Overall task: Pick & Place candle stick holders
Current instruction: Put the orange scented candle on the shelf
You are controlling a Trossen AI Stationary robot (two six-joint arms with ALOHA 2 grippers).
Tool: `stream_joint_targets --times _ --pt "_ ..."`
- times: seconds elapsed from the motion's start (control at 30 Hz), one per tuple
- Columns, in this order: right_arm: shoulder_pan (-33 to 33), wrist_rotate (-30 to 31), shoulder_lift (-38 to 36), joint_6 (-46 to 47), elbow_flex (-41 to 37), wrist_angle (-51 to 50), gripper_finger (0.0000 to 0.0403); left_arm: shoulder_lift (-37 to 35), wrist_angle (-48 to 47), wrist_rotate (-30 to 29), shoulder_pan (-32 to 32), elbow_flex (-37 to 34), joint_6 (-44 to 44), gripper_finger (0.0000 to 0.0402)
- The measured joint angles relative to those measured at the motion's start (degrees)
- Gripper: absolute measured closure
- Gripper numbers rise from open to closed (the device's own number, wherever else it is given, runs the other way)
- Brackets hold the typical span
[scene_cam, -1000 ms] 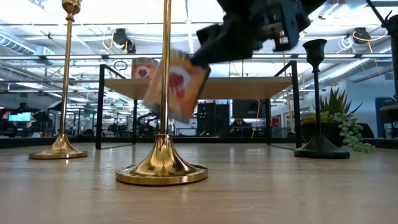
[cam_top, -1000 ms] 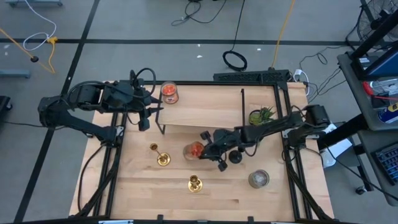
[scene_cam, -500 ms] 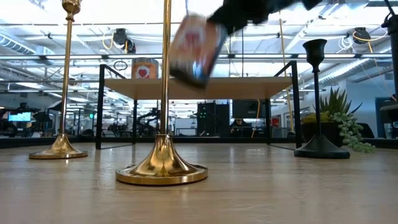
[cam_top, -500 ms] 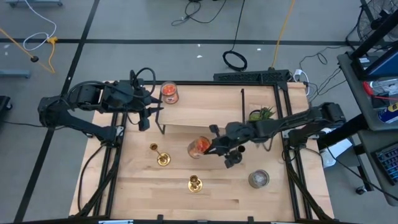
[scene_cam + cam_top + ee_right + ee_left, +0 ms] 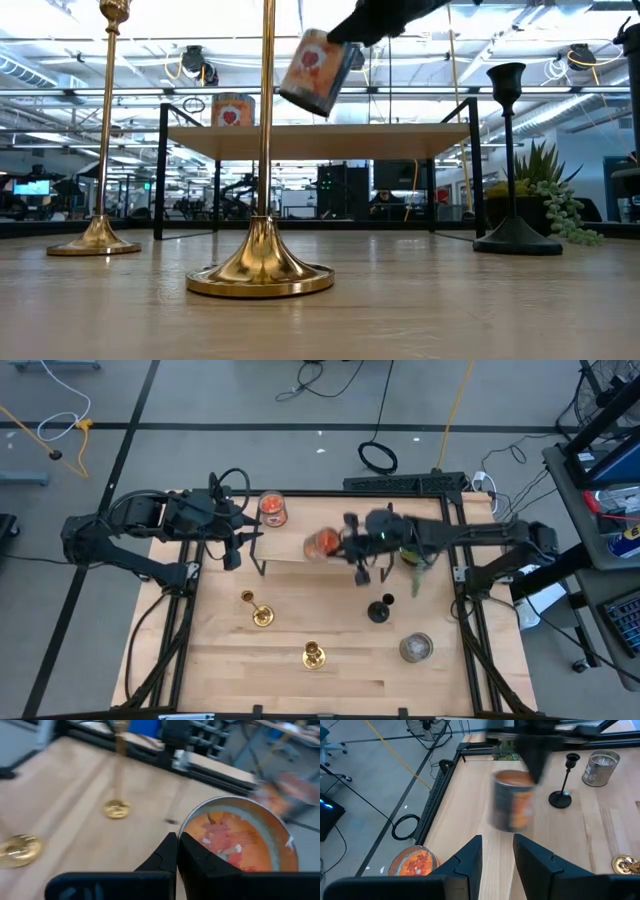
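Two gold candle stick holders (image 5: pixel 259 612) (image 5: pixel 314 654) and a black one (image 5: pixel 379 609) stand on their round bases on the wooden table; they also show in the low view, gold (image 5: pixel 264 150) (image 5: pixel 104 130) and black (image 5: pixel 512 160). No gripper touches them. My right gripper (image 5: pixel 345 547) is shut on an orange jar candle (image 5: pixel 322 545), held in the air at the raised shelf's (image 5: pixel 350 530) near edge. My left gripper (image 5: pixel 497 855) is open and empty at the table's far left, beside the shelf. My right gripper pinches the orange jar candle at its rim (image 5: pixel 183 831); one finger (image 5: pixel 165 855) is outside the wall, the other (image 5: pixel 200 860) is over the wax opening. It comes from the table's right. The jar (image 5: pixel 318 72) hangs tilted, clear of table and shelf.
A second orange jar candle (image 5: pixel 272 508) stands on the shelf's far left corner. A grey jar candle (image 5: pixel 416 648) stands at the near right, and a green plant (image 5: pixel 421 546) by the shelf's right end. The shelf's black legs (image 5: pixel 162 170) stand on the table.
My right gripper has risen from the middle of the table and gone toward the far edge with the orange jar candle. The jar has been lifted from beside the gold holders up to shelf height and stays tilted.
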Motion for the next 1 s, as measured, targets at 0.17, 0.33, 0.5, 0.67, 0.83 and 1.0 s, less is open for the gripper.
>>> stream_joint_targets --times 0.17,0.33,0.5,0.67,0.83,1.0 --pt "-6.7 -2.1 -0.1 -0.1 1.6 -1.0 0.0401 0.0 0.0 0.0 0.0 0.0 0.0 0.0284" --pt "-12.4 -4.5 0.1 1.9 1.6 -4.1 0.0401 0.0 0.0 0.0 0.0 0.0 0.0 0.0284" --pt "-15.0 -5.6 0.0 2.1 1.6 -4.0 0.0401 0.0 0.0 -0.1 0.0 0.0 0.0 0.0284" --pt "-15.7 -5.3 1.4 4.0 1.6 -3.4 0.0401 0.0 0.0 -0.1 0.0 0.0 0.0 0.0284" --pt "-15.7 -5.9 2.8 1.3 1.6 -3.9 0.0399 0.0 0.0 -0.2 0.0 0.0 0.0 0.0284" --pt "-15.7 -5.4 2.9 1.0 1.6 -3.7 0.0398 0.0 0.0 -0.1 0.0 0.0 -0.2 0.0284"
